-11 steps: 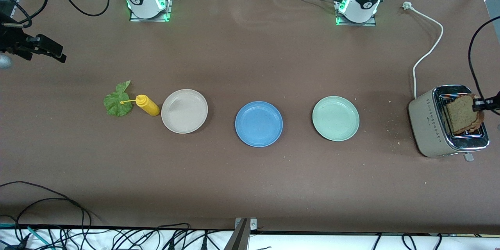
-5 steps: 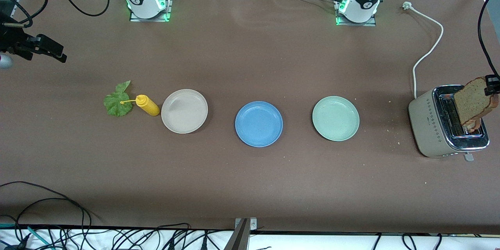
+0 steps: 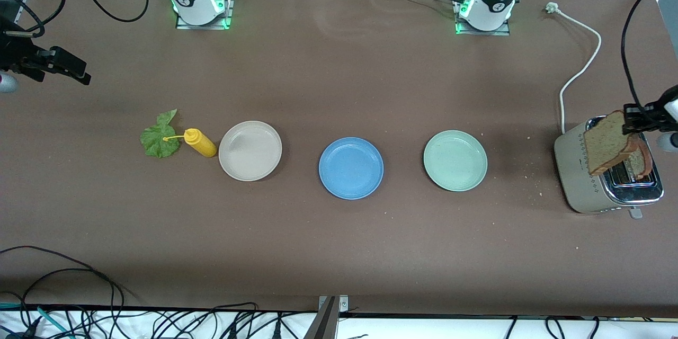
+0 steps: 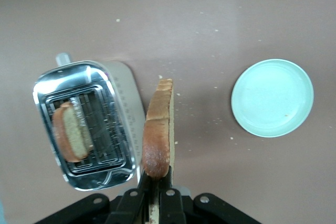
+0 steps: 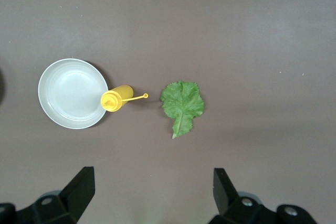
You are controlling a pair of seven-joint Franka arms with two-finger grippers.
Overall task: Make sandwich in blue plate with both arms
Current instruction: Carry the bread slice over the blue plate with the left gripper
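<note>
The blue plate [image 3: 350, 168] lies bare in the middle of the row of plates. My left gripper [image 3: 633, 121] [image 4: 157, 182] is shut on the crust edge of a brown bread slice [image 3: 606, 142] [image 4: 158, 127], which hangs on edge over the toaster [image 3: 580, 180] [image 4: 84, 124]. Another slice [image 3: 639, 159] [image 4: 71, 139] stands in a toaster slot. A green lettuce leaf [image 3: 159, 137] [image 5: 182, 103] lies flat on the table toward the right arm's end. My right gripper [image 3: 74, 70] [image 5: 152, 182] waits open, high over the table near the leaf.
A yellow squeeze bottle [image 3: 200, 142] [image 5: 116, 99] lies between the leaf and the beige plate [image 3: 250, 150] [image 5: 71, 94]. A pale green plate [image 3: 455, 160] [image 4: 272, 98] sits between the blue plate and the toaster. The toaster's white cord [image 3: 580, 63] runs toward the left arm's base.
My left gripper has pulled the bread slice up out of the toaster slot and carried it a little toward the pale green plate. The right arm has stayed still.
</note>
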